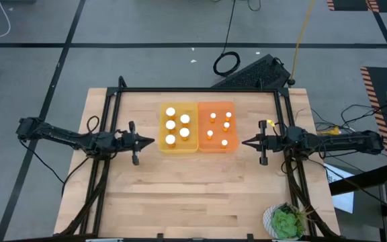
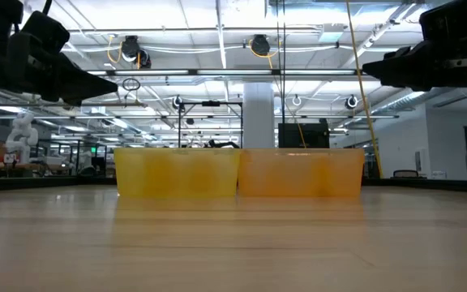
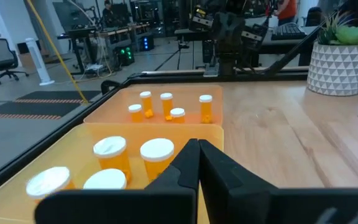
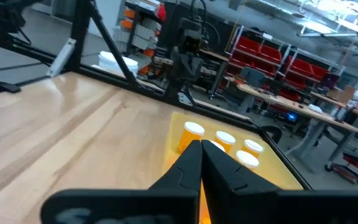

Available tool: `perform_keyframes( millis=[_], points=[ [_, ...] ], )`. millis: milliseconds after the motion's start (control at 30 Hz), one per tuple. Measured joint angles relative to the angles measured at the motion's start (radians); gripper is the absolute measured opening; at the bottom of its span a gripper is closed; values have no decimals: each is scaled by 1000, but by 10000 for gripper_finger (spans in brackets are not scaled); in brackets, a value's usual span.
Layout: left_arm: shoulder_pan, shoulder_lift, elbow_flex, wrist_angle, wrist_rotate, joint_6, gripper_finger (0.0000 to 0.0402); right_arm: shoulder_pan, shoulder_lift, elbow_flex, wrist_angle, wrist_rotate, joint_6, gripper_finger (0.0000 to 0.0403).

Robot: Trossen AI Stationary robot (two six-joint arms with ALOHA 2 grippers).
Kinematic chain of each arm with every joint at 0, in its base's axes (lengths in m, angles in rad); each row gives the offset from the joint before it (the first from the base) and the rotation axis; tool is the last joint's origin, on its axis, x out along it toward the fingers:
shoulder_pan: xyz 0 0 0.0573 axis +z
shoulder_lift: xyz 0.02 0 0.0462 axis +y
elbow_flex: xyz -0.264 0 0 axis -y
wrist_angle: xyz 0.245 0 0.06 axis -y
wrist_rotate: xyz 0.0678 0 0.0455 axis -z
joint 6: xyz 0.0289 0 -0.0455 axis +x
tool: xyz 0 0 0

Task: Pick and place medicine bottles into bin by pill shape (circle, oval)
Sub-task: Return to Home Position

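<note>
On the pale wooden tabletop (image 1: 200,188) two translucent plastic bins stand side by side, touching, at the middle of the far half. The yellow bin (image 1: 178,146) on the left holds five amber medicine bottles with large round white caps (image 1: 170,124), all standing upright. The orange bin (image 1: 217,149) on the right holds five amber bottles with smaller white caps (image 1: 226,126), also upright. No bottle lies on the bare wood.

The left claw (image 1: 148,141) hangs above the tabletop just left of the yellow bin, pointing at it, its two dark fingers pressed together to a point and holding nothing. The right claw (image 1: 246,142) hangs just right of the orange bin, pointing back toward it, its fingers likewise closed tip to tip and empty. In the low view both claws are well above the rims of the bins.

At the near right corner of the tabletop stands a green leafy plant in a white faceted pot (image 1: 286,222). A coiled black cable (image 1: 254,72) lies on the grey floor beyond the far edge.
</note>
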Motion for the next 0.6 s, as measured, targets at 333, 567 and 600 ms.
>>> perform_keyframes(
  millis=[333,567,600],
  points=[
    [0,-23,0,-58,-13,-10,10,-56,-143,-13,-84,-56,37,0],
    [0,-23,0,-53,-16,-10,8,-88,-248,-13,-125,54,40,0],
    [0,-23,0,-53,-17,-10,10,-88,-256,-13,-141,71,44,0]
  ],
)
